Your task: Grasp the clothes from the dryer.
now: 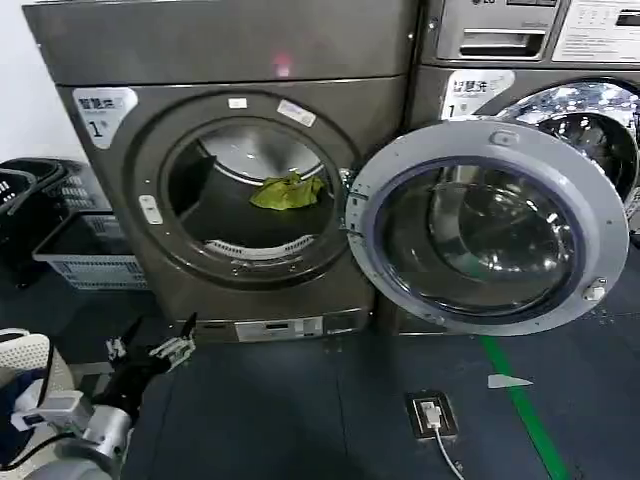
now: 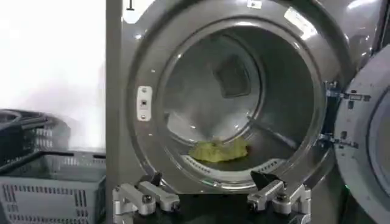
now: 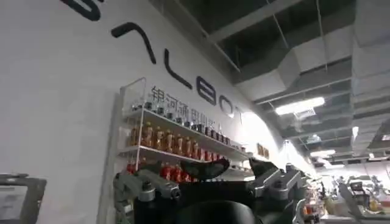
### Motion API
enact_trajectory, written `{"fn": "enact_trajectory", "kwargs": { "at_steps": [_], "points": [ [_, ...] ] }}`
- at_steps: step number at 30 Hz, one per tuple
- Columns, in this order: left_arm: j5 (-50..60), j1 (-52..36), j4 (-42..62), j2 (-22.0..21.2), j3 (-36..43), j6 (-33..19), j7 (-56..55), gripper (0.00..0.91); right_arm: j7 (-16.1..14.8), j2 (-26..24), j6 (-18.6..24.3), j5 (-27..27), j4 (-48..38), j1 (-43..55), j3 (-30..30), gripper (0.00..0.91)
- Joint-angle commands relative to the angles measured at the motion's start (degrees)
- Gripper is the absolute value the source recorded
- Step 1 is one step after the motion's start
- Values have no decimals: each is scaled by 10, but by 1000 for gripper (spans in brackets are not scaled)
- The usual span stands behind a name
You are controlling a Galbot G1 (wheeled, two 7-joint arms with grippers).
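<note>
**Desk:** What is being shown at the tool?

**Caption:** The left gripper is being held low and near, in front of the dryer's lower left corner. Its fingers are being kept wide apart, and nothing is being carried between them. The right gripper is being pointed away toward a wall shelf of bottles, its fingers parted and nothing being held.

**Desk:** And the clothes?

**Caption:** The clothes, a small yellow-green bunch, are being left on the drum floor, toward the right of the round opening and well apart from the left gripper. The door is being held fully open to the right, in front of the neighbouring machine. Baskets are being kept at the far left.

**Desk:** What is being risked from here?

**Caption:** Judged from this position, a long reach up and in is being called for. The porthole rim could be struck by the wide-set fingers if the approach is being made too low. The fabric, being soft and small, could be pushed deeper or only partly pinched, and then dropped on the way out.
</note>
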Motion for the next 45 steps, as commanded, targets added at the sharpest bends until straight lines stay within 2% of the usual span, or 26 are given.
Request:
{"fn": "enact_trajectory", "kwargs": {
  "at_steps": [1, 7, 8, 17, 25, 31, 45],
  "points": [
    [0, -1, 1, -1, 0, 0, 1, 907, -1, 1, 0, 0, 1, 0, -3, 907],
    [1, -1, -3, -1, 0, -1, 2, 907, 0, 2, 11, -2, 4, 2, -10, 907],
    [1, 0, -5, -2, 0, -1, 3, 907, -2, 1, 23, -2, 3, 3, -12, 907],
    [1, -2, -11, -1, -4, -4, 5, 907, -26, 4, 47, 0, 8, 8, -19, 907],
    [-2, -7, -10, 11, -5, -6, 7, 907, -34, 5, 46, -1, 11, 1, -14, 907],
    [-2, -11, -8, 15, 0, -7, 8, 907, -37, 6, 16, 14, 25, 0, -10, 907],
    [0, -17, -4, 12, 2, -7, 11, 907, -37, 2, 18, 18, 19, 4, -8, 907]
  ]
}}
